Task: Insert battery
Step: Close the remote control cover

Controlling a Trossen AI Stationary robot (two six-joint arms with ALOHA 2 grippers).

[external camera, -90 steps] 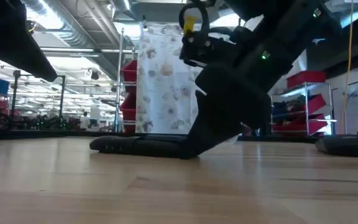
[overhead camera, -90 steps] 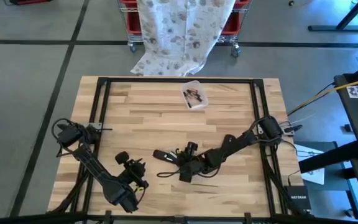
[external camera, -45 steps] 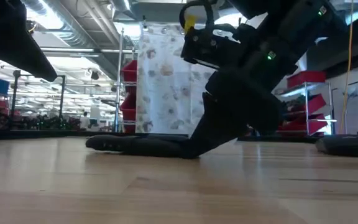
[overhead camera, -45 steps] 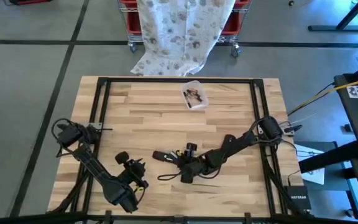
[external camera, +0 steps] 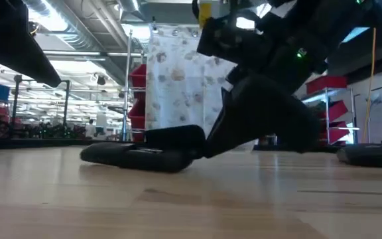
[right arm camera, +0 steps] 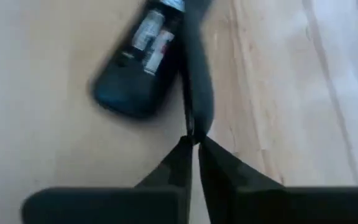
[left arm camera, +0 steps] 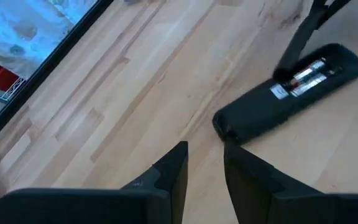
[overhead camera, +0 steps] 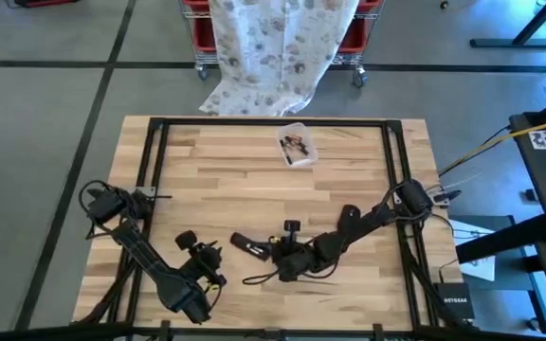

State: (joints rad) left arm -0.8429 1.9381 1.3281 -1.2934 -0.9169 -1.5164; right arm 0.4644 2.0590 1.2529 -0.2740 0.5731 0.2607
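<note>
A black remote [overhead camera: 250, 244] lies back up on the wooden table, its open bay showing two batteries [right arm camera: 153, 38], which also show in the left wrist view [left arm camera: 304, 76]. A thin black cover [right arm camera: 195, 87] stands on edge beside it and shows broadside in the low view [external camera: 174, 136]. My right gripper [right arm camera: 192, 144] is shut on that cover, just to the remote's near right [overhead camera: 278, 273]. My left gripper [left arm camera: 205, 167] waits open and empty near the front left [overhead camera: 214, 254], pointing toward the remote. My right gripper pinches the cover's near end [right arm camera: 191, 130] between its two fingertips. The fingers come low over the table from its right side and lie along the cover. The cover stands on edge beside the remote; whether its lower edge rests on the table I cannot tell.
A clear plastic tub [overhead camera: 297, 145] with small parts sits at the far middle. Black frame rails [overhead camera: 150, 189] run along the table's left, right and far sides. A patterned cloth [overhead camera: 273, 47] hangs over a red cart beyond the far edge.
My right gripper has moved a little toward the table's near edge. The remote has slid slightly toward the near and left edges. In the low view the cover now stands up above the remote, where before it did not show.
</note>
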